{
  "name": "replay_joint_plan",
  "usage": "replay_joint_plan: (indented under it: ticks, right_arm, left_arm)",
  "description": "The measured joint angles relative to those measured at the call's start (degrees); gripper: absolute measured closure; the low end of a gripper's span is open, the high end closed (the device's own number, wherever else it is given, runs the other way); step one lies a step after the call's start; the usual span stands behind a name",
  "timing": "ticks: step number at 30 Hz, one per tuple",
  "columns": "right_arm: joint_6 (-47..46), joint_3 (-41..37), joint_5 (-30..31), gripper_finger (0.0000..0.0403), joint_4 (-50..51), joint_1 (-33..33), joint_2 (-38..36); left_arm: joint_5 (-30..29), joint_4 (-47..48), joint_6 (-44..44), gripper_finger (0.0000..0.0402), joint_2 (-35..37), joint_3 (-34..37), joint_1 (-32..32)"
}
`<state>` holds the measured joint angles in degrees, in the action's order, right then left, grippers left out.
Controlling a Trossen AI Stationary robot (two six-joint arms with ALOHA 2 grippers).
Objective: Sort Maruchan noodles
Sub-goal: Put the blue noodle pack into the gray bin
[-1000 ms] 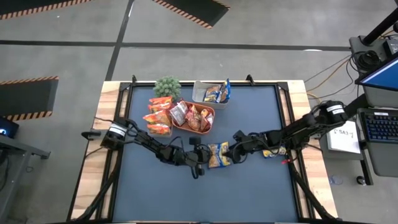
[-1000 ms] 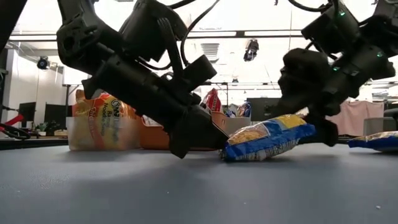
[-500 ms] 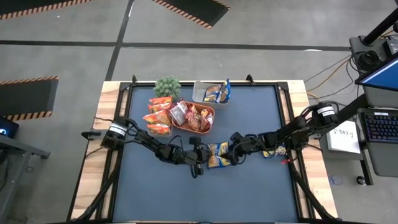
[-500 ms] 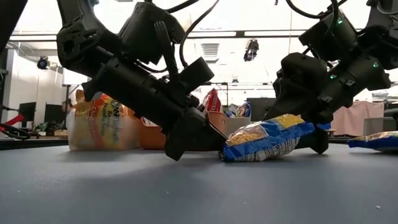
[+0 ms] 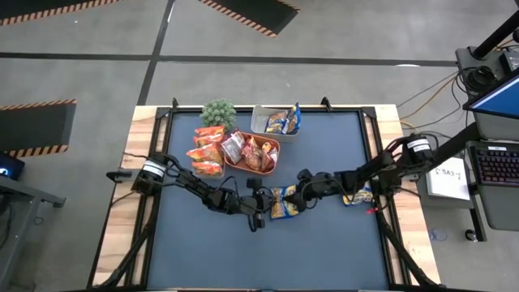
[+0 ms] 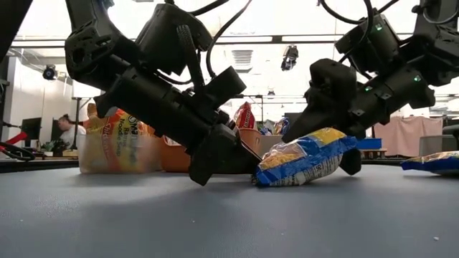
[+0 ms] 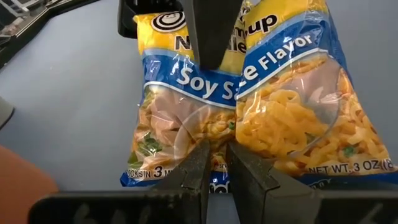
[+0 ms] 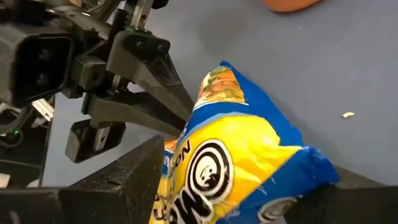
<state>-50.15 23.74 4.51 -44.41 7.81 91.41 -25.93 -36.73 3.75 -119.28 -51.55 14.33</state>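
Note:
A blue-and-yellow noodle packet lies mid-table between both grippers. It is tilted in the low view, with its left end on the table and its right end raised. My left gripper is shut on its left end. My right gripper is part open around its right end. A second blue-and-yellow packet lies flat under my right arm. My left gripper pinches the packet's near bottom edge between its two fingers, at mid-width. The fingers come slanting down from the table's left. That end rests on the table. My right gripper has the packet's logo end between its two open fingers, coming slanting from the table's right. One finger lies along the middle of the upper face, which creases there. That end is raised off the table.
An orange tray of mixed packets stands behind the grippers. A clear tub holds blue-and-yellow packets at the back. A tub of orange packets and a small plant stand at the back left. The table's near half is bare mat.
My right gripper has moved toward the table's left, over the packet, and has tipped nearer to level. The packet's right end has risen a little while its left end stays on the table in my left gripper.

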Motion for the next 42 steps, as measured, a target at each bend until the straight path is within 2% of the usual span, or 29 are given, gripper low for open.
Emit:
replay_joint_plan:
  ticks: [5, 16, 23, 42]
  right_arm:
    - [0.0, 1.6, 0.5, 0.0171, 0.0, 0.0, 2.3]
    - [-0.9, 1.9, -0.3, 0.0172, 1.0, -0.5, 1.4]
    - [-1.3, 1.9, -0.5, 0.0172, 5.0, -2.5, -0.2]
    - [-3.9, 2.9, -1.9, 0.0173, 5.2, -2.4, -0.5]
  left_arm:
    - [0.1, -0.1, 0.0, 0.0362, 0.0, 0.0, -0.1]
    - [0.1, -0.3, 0.0, 0.0362, 0.0, 0.0, -0.1]
    - [0.1, -0.3, 0.0, 0.0362, 0.0, 0.0, -0.1]
    - [0.1, -0.2, 0.0, 0.0362, 0.0, 0.0, -0.1]
